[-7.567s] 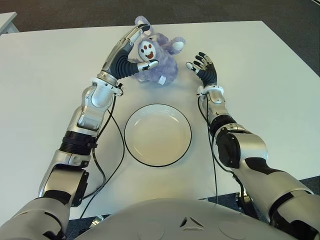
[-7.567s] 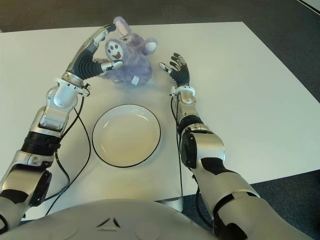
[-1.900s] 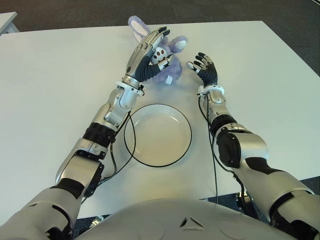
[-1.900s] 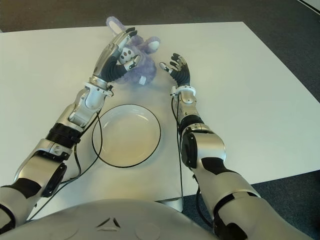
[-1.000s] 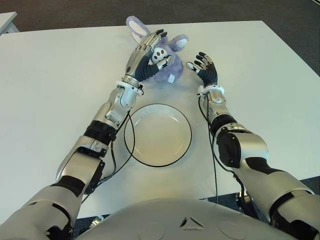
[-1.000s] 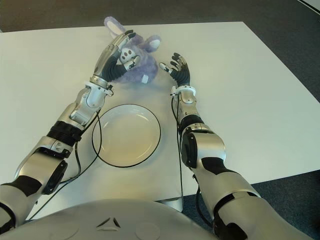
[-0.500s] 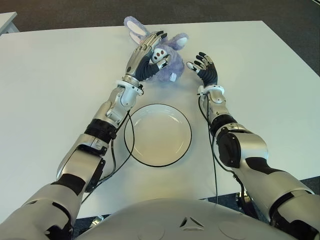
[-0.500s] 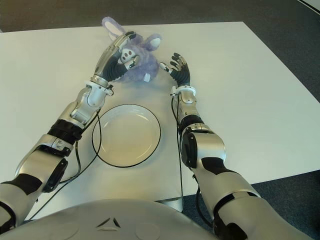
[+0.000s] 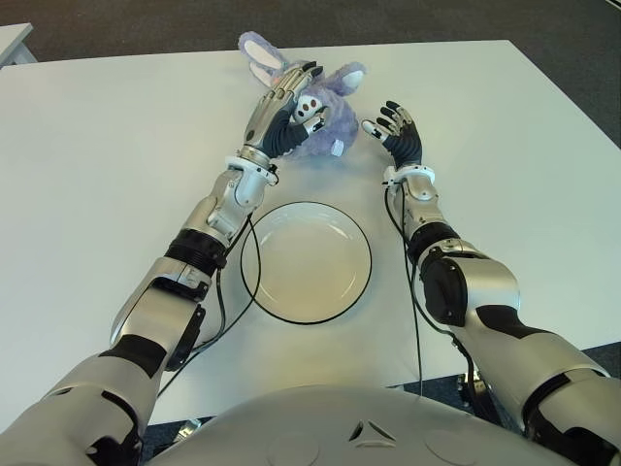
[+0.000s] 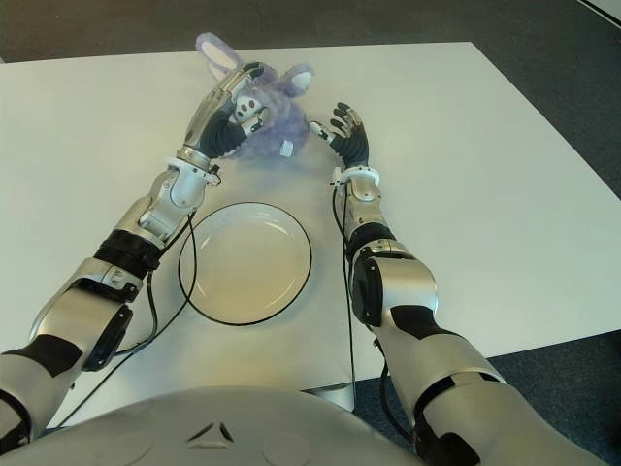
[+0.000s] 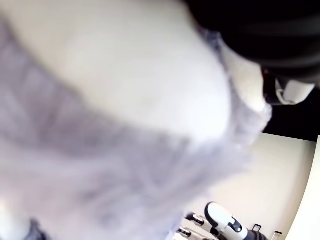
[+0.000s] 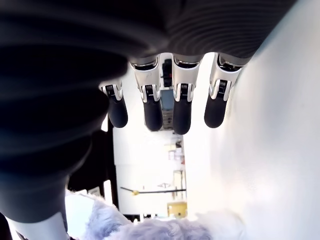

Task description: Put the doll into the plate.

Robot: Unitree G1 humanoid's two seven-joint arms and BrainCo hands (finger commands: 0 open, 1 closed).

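Note:
The doll (image 9: 328,126), a purple plush bunny with a white foot, lies at the far side of the white table. My left hand (image 9: 289,105) is on top of it, fingers open over its head and thumb against its foot. Its fur (image 11: 100,140) fills the left wrist view. My right hand (image 9: 396,131) stands open just right of the doll, not touching it. Its straight fingers (image 12: 181,107) show in the right wrist view above the doll's fur (image 12: 165,231). The plate (image 9: 249,233), white with a dark rim, holds nothing and sits nearer to me than the doll.
The white table (image 9: 97,146) extends widely to both sides of the plate. Dark carpet (image 9: 563,39) lies beyond its far and right edges. A black cable (image 9: 229,309) loops from my left forearm beside the plate. Another table corner (image 9: 12,39) shows far left.
My left hand moved from the doll's left side onto its head and stayed open. Over the last second hand and doll edged slightly away from me. The right hand has not moved.

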